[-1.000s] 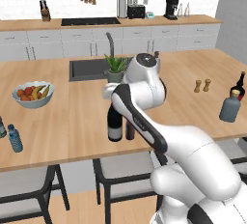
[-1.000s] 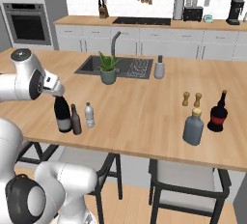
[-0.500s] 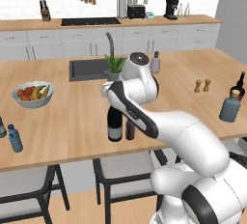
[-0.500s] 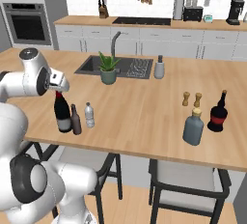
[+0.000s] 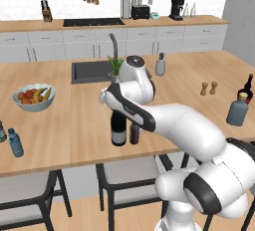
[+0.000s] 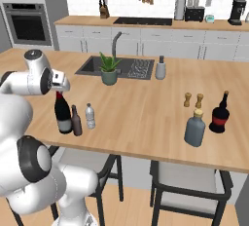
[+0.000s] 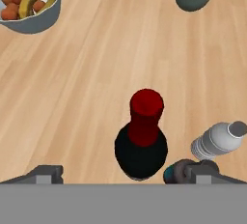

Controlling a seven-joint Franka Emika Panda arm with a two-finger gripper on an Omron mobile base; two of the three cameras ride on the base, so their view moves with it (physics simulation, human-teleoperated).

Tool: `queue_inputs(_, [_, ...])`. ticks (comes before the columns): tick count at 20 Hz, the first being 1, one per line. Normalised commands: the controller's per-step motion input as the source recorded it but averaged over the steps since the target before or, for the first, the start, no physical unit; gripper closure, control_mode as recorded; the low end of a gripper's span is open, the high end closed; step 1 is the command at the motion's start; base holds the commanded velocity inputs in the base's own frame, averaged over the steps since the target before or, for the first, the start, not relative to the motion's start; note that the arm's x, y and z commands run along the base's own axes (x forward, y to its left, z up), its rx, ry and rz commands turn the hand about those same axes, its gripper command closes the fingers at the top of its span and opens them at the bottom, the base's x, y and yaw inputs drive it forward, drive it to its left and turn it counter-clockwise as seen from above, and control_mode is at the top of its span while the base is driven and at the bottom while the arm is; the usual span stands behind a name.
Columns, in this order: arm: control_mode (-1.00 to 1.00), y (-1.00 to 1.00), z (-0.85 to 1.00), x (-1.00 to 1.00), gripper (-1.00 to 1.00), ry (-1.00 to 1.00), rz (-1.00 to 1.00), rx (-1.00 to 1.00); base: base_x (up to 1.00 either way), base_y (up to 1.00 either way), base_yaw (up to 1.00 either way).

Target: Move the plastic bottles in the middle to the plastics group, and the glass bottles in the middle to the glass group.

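Wine bottle (image 6: 62, 114), brown bottle (image 6: 76, 121), water bottle (image 6: 90, 116) side by side.

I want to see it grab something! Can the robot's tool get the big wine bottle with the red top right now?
Probably yes. The tool is open and hangs right above the wine bottle, fingertips either side. Nothing sits over the red top. The brown bottle and clear water bottle stand close beside it, so it may bump them.

Wine bottle (image 7: 142, 141), brown bottle (image 6: 76, 121), water bottle (image 6: 90, 116) upright together.

The white arm reaches forward over the counter, its wrist bent down; the gripper (image 7: 124, 174) hangs with fingers spread wide, holding nothing.
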Motion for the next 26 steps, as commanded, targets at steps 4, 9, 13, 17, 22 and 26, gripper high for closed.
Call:
queue_inputs(4, [-1.0, 0.01, -0.12, 0.04, -1.0, 0.04, 0.0, -0.07, 0.0, 0.0, 0.0])
queue_inputs(9, [-1.0, -0.13, -0.03, 0.0, -1.0, 0.0, 0.0, -0.01, 0.0, 0.0, 0.0])
queue_inputs(13, [-1.0, -0.19, -0.25, 0.14, -1.0, 0.0, 0.0, 0.0, 0.0, 0.0, 0.0])
queue_inputs(17, [-1.0, -0.08, -0.33, 0.23, -1.0, 0.0, 0.0, 0.0, 0.0, 0.0, 0.0])
queue_inputs(22, [-1.0, 0.0, -0.27, 0.12, -1.0, 0.0, 0.0, 0.0, 0.0, 0.0, 0.0])
queue_inputs(26, [-1.0, 0.0, -0.09, 0.01, -1.0, 0.0, 0.0, 0.0, 0.0, 0.0, 0.0])
